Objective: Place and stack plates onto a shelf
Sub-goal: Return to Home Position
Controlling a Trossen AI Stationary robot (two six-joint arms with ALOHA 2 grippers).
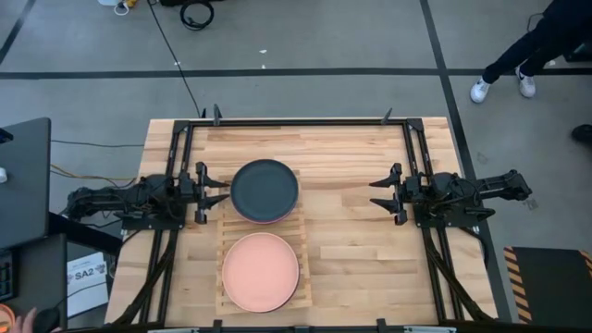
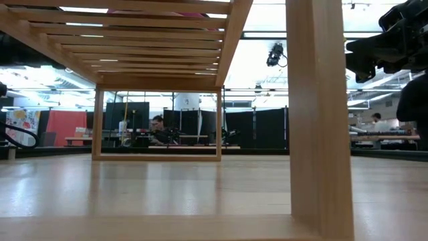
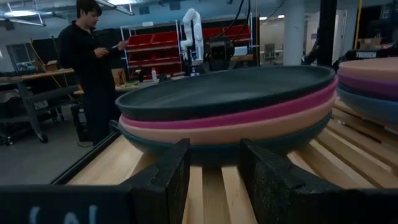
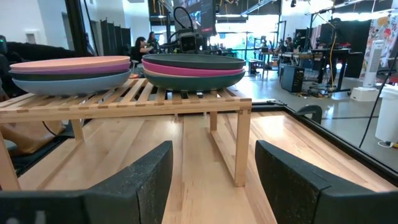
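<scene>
Bright, even overhead light; soft shadows.

1. I work in a robotics lab: my light plank wooden desk (image 1: 351,231) stands on a grey concrete floor (image 1: 324,37) where black cables (image 1: 196,14) lie.
2. Beyond it are racks of red storage bins (image 3: 149,53) and a white robot arm (image 3: 191,28).
3. Black partition panels (image 2: 261,127) divide the hall, and a person in dark clothes (image 3: 87,62) stands among workbenches.
</scene>
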